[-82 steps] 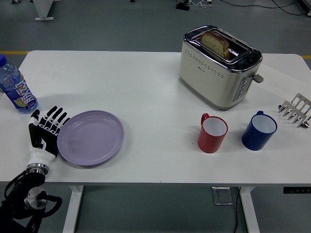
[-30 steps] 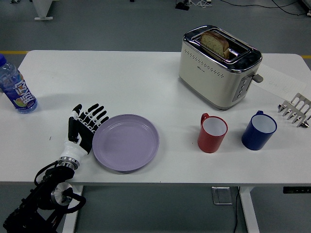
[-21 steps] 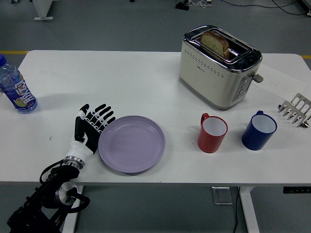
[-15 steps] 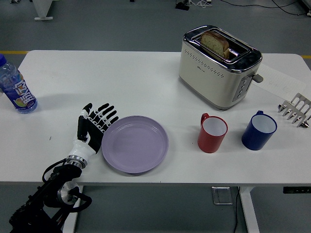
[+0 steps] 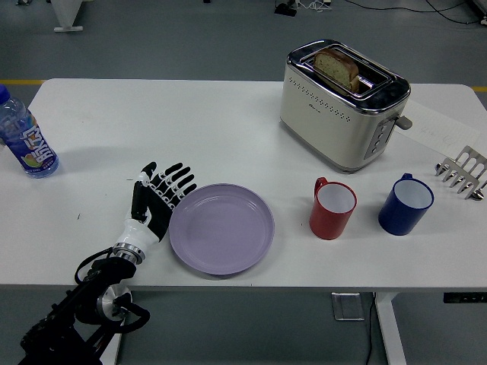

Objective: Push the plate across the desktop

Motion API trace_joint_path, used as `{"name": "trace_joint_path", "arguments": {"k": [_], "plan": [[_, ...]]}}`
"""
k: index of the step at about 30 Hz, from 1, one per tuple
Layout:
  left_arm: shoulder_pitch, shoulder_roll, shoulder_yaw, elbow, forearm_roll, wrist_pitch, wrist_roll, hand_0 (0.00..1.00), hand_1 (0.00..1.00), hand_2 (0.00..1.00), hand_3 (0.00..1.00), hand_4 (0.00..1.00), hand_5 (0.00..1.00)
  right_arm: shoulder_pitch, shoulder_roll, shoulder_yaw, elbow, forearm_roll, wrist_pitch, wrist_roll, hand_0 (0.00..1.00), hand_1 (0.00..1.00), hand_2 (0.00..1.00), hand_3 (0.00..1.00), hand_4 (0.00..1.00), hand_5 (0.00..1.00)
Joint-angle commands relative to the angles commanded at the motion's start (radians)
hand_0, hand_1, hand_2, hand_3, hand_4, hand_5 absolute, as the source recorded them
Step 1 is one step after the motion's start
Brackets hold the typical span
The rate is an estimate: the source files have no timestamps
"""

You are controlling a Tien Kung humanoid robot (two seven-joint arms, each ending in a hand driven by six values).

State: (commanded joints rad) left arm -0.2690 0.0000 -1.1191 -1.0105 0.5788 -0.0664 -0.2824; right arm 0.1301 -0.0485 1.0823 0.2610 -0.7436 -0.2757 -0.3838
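White table (image 5: 228,137): left hand (image 5: 158,199), fingers spread flat, touching the lilac plate (image 5: 221,227) at its 9 o'clock rim.

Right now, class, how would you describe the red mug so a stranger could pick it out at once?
Start at the cream and chrome toaster at the back right of the white table. In front of it two mugs stand side by side. The red mug is the left one, nearer the lilac round plate; its neighbour is a blue mug.

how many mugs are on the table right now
2. A red ceramic mug with a white inside stands right of the purple plate, in front of the cream toaster. A blue mug stands just right of it. None appear hidden.
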Motion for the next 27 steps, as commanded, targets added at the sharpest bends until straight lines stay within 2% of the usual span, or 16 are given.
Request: {"name": "trace_joint_path", "arguments": {"k": [18,27], "plan": [[-0.001,0.0,0.06,-0.011,-0.022,-0.006,-0.001,0.732,0.759,0.715,0.62,0.534,0.998,-0.004,0.001,0.005,0.001,-0.012,0.002,-0.004,0.577,0.518,0.611,0.563,0.212,0.521],[-0.014,0.0,0.034,-0.012,-0.018,-0.003,-0.003,0.731,0.758,0.714,0.62,0.533,0.998,0.0,0.0,0.004,0.001,-0.014,0.005,-0.003,0.578,0.518,0.611,0.562,0.213,0.523]]}}
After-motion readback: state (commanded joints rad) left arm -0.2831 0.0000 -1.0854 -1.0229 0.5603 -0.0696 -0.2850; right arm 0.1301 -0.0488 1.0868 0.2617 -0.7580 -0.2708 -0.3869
